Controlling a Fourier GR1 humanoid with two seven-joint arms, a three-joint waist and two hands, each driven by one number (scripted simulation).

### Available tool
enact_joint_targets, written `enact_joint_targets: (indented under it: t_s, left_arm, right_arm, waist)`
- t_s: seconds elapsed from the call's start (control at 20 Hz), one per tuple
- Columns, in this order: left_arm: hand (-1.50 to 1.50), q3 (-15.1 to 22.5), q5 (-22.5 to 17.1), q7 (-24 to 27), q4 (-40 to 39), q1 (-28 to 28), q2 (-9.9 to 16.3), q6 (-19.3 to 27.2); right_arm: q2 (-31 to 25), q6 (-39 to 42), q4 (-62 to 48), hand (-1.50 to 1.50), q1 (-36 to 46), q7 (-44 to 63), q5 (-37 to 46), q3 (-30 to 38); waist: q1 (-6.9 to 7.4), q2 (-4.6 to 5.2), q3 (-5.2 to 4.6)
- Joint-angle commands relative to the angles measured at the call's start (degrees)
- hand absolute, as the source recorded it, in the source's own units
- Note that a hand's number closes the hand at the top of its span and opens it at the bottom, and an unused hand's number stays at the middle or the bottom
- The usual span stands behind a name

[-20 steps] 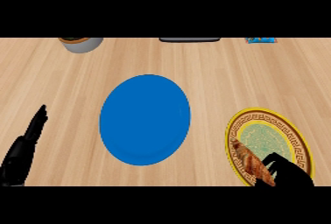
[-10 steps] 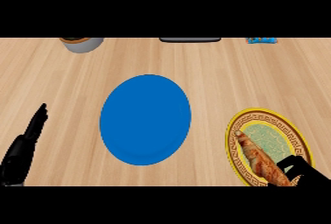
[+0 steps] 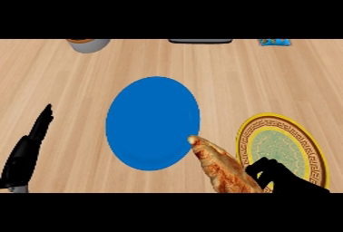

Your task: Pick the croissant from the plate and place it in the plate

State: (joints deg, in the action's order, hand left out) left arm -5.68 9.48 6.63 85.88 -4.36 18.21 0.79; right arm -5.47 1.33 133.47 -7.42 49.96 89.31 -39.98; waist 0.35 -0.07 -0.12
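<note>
A golden-brown croissant (image 3: 220, 166) is held at the lower right, its tip reaching the right rim of the blue plate (image 3: 150, 120) in the middle of the counter. My right hand (image 3: 285, 179) curls round the croissant's lower end, over the lower left part of the yellow patterned plate (image 3: 288, 147), which has nothing on it. My left hand (image 3: 28, 152) rests open at the lower left edge, fingers straight and pointing up, apart from both plates.
Along the counter's far edge stand a grey bowl (image 3: 88, 44) at the left, a dark flat object (image 3: 199, 41) in the middle and a small blue item (image 3: 275, 42) at the right. Bare wooden counter surrounds the plates.
My right hand has carried the croissant left, off the yellow plate and over to the blue plate's right rim. The left hand has stayed still.
</note>
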Motion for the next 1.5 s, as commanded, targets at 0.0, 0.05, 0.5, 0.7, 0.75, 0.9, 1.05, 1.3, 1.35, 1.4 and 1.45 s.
enact_joint_targets:
  t_s: [0.0,0.05,0.5,0.7,0.75,0.9,1.05,1.3,1.35,1.4,1.45]
  left_arm:
    - [0.0,-0.17,0.54,2.28,0.76,-2.06,-0.39,-0.11]
    - [0.0,-0.75,-0.04,0.8,-2.52,1.75,0.26,-1.0]
    - [0.0,0.19,1.42,2.16,-2.78,1.68,-2.11,0.51]
    - [0.0,-0.31,0.72,0.83,-2.56,3.06,-0.54,-1.56]
    - [0.0,1.64,2.6,4.43,-3.15,0.66,-3.09,0.56]
    - [0.0,-0.25,1.06,-0.56,-0.11,3.67,-0.19,-1.55]
    - [0.0,0.55,2.25,1.16,-2.43,2.95,-1.31,-0.76]
    - [0.0,0.52,1.35,-1.07,1.58,2.69,-1.03,-1.83]
    - [0.0,1.63,1.98,2.01,-1.51,2.22,-2.23,-1.61]
    - [0.0,2.19,3.24,0.07,0.06,2.04,-2.66,-0.33]
    - [0.0,2.09,2.4,-0.24,0.8,2.2,-2.77,-0.95]
  right_arm:
    - [5.2,5.31,-5.83,1.5,11.64,4.52,0.27,-3.9]
    - [5.25,7.81,-4.63,1.5,14.34,7.58,-0.48,-7.18]
    - [5.43,-5.51,-29.6,1.5,39.68,23.09,-16.9,-1.22]
    - [5.44,-8.02,-39.13,1.5,44.99,22.24,-26.12,1.83]
    - [5.44,-9.94,-43.25,1.5,45.46,19.58,-27.52,3.69]
    - [5.44,-13.38,-50.24,1.5,48.15,20.45,-31.95,2.14]
    - [5.45,-18.64,-58.65,1.5,51.52,16.93,-36.67,3.48]
    - [5.45,-24.98,-66.34,1.5,52.89,9.98,-47.29,5.18]
    - [5.45,-30.48,-63.64,1.5,52.56,15.03,-45.22,6.07]
    - [5.45,-32.11,-66.37,1.5,52.07,16.35,-44.74,4.52]
    - [5.45,-33.99,-68.2,-1.5,52.72,17.22,-46.07,3.02]
  waist:
    - [0.47,0.11,0.05]
    - [0.25,0.15,0.01]
    - [1.65,0.4,0.02]
    - [2.03,0.48,0.06]
    - [2.42,0.64,0.04]
    - [2.47,0.51,0.1]
    - [2.74,0.71,0.1]
    - [3.58,0.78,0.19]
    - [3.94,0.94,0.15]
    - [3.69,0.74,0.16]
    - [4.33,0.78,0.15]
